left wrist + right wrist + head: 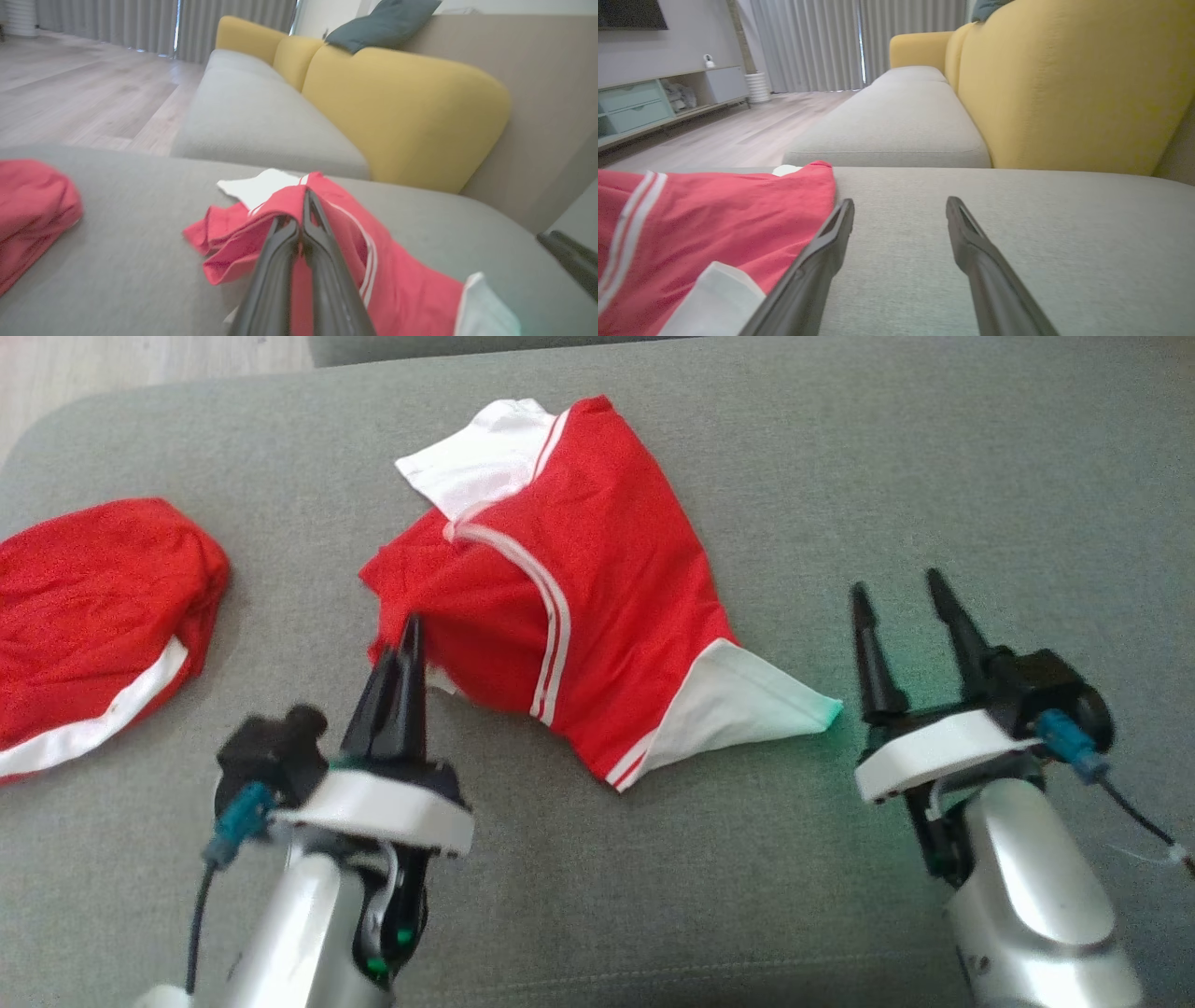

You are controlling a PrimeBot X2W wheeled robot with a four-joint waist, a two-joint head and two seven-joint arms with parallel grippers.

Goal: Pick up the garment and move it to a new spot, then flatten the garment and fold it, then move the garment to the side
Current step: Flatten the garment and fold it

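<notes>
No lettering, brand or number can be read on the red garment point(597, 597) or elsewhere.

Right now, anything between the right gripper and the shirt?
Nothing visible: bare grey cushion lies between the open right gripper and the white sleeve tip of the shirt. Left gripper pinches its other edge.

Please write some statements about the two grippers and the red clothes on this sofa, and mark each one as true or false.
1. The left gripper has its jaws shut on the garment. True.
2. The right gripper has its jaws shut too. False: they stand open with nothing between them, over the grey seat.
3. A second red cloth lies to the garment's left. True.
4. The garment lies flat and spread out. False: it is rumpled and folded over.
5. The back cushion is blue. False: it is yellow.
</notes>
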